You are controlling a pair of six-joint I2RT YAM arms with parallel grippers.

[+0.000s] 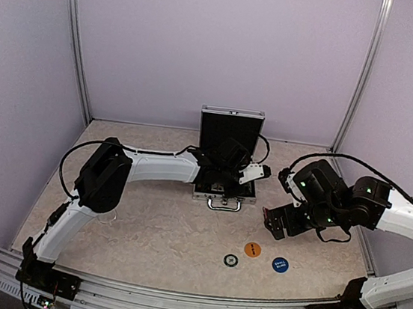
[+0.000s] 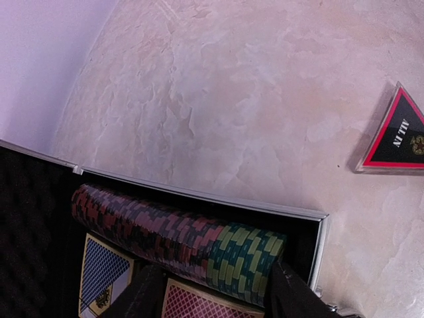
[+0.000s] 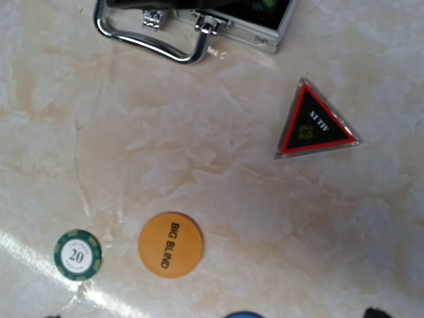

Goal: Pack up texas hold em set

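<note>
Left claw (image 2: 218,279), stretched into briefcase (image 2: 199,197), jaws apart over chips (image 2: 165,232); right claw (image 1: 273,221) seemingly spread.

Cut off and covered around the jaws

Only dark stubs of the left jaws show; between them the red-backed card deck (image 2: 199,301) and, left of them, the blue-backed card deck (image 2: 103,275) run off the lower edge, and the black, red-edged triangular marker (image 2: 397,132) far to their right loses a corner. Beside the barely seen right jaws, the blue round disc (image 3: 246,315) is a sliver. From above, the left arm (image 1: 159,168) covers the small silver aluminium briefcase's (image 1: 217,129) tray.
</note>
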